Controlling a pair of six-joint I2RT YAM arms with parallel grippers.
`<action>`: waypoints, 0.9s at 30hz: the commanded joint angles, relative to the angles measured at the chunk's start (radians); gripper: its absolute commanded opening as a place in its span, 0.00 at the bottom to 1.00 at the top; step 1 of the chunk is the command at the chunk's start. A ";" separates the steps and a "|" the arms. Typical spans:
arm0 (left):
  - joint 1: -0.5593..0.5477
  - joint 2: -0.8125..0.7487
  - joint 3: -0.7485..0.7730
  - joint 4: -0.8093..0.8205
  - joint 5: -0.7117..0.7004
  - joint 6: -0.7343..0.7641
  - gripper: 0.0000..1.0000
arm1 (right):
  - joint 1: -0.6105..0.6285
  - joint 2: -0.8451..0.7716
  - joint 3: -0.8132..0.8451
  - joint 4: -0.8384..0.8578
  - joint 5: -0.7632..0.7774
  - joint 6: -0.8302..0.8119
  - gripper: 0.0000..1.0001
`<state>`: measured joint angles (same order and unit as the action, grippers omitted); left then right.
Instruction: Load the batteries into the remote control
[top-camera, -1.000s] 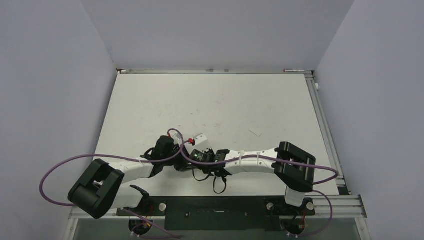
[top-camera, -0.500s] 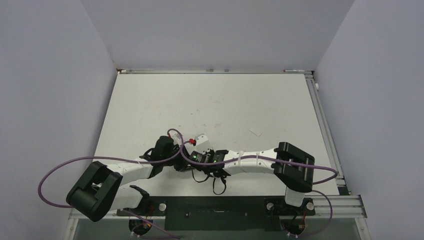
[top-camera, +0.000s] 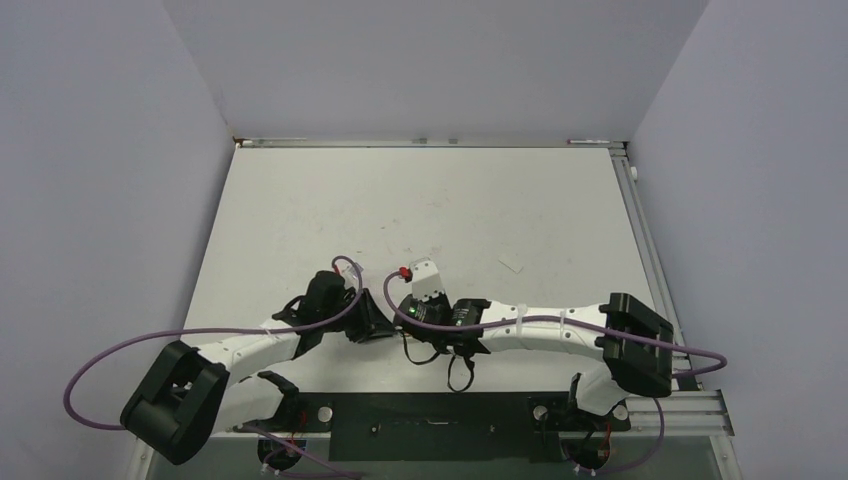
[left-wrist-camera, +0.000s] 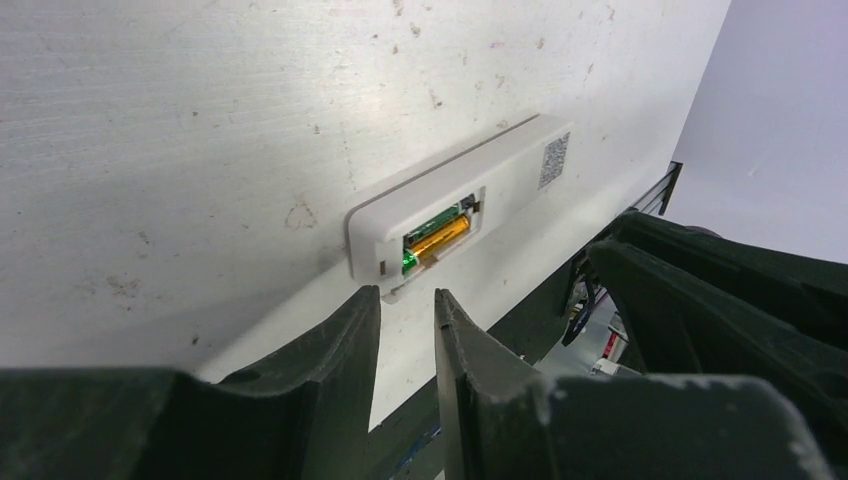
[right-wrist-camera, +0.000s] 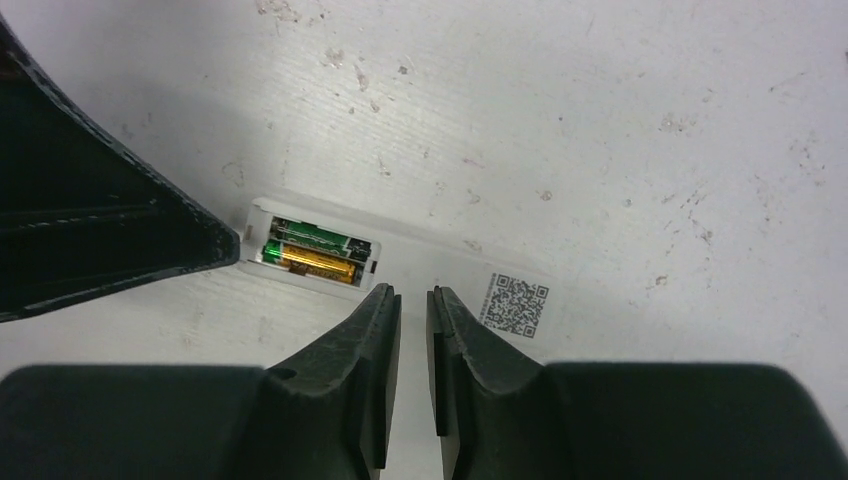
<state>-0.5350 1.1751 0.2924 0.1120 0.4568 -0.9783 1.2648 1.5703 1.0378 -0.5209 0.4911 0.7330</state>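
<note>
Right wrist, slim white plastic remote control (right-wrist-camera: 430, 258), two cylindrical batteries (right-wrist-camera: 312, 252)

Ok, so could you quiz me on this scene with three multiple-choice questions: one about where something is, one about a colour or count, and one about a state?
1. Where is the remote control? A) lying on the table, back up; B) lifted in a gripper; C) leaning on the wall.
2. What batteries are in it? A) one red; B) two, one green, one gold; C) three blue.
3. How is the battery compartment? A) covered by a lid; B) open and empty; C) open and filled.
Answers: 1 A, it rests flat with its code label up; 2 B, both wrist views show the pair side by side; 3 C, no lid covers them.
</note>
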 joint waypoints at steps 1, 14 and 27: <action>-0.003 -0.071 0.074 -0.085 -0.030 0.038 0.25 | 0.005 -0.076 -0.062 0.036 0.038 0.038 0.18; -0.003 -0.098 0.206 -0.249 -0.139 0.120 0.42 | 0.005 -0.194 -0.245 0.129 -0.026 0.109 0.09; -0.013 0.068 0.345 -0.271 -0.171 0.175 0.48 | 0.004 -0.281 -0.407 0.238 -0.090 0.179 0.09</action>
<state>-0.5377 1.1992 0.5697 -0.1516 0.3130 -0.8421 1.2648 1.3148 0.6537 -0.3565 0.4145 0.8711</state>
